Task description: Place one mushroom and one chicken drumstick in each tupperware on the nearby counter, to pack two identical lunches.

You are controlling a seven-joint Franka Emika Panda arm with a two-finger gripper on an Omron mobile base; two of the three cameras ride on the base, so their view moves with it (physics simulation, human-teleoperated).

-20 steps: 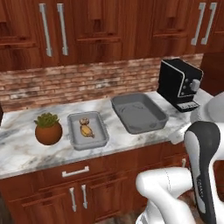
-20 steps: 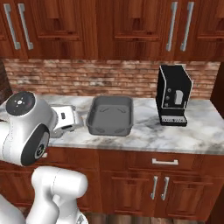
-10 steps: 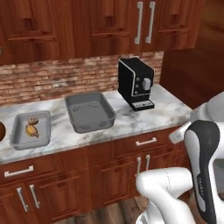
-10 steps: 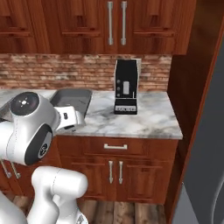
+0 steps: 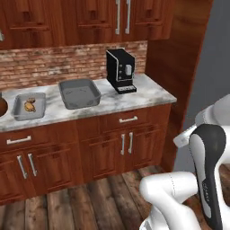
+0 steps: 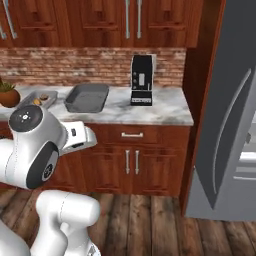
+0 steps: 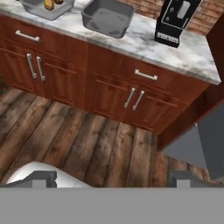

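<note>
Hovering over the wood floor (image 7: 87, 144), the gripper (image 7: 111, 179) is spread wide and empty; a coffee machine (image 5: 121, 71) stands beside the deeper tray (image 5: 79, 93) on the counter (image 5: 148, 93).

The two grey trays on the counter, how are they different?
The smaller tray is shallow and already has food in it; the bigger tray is deeper and looks empty. The smaller tray sits left of the bigger tray, farther from the coffee machine. Both are grey, lidless rectangles.

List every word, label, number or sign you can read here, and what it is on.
None can be read.
Coffee machine: pale panel and small marks on its front, too blurred to tell whether they are text.
Cabinets, trays and counter: no writing visible.
</note>
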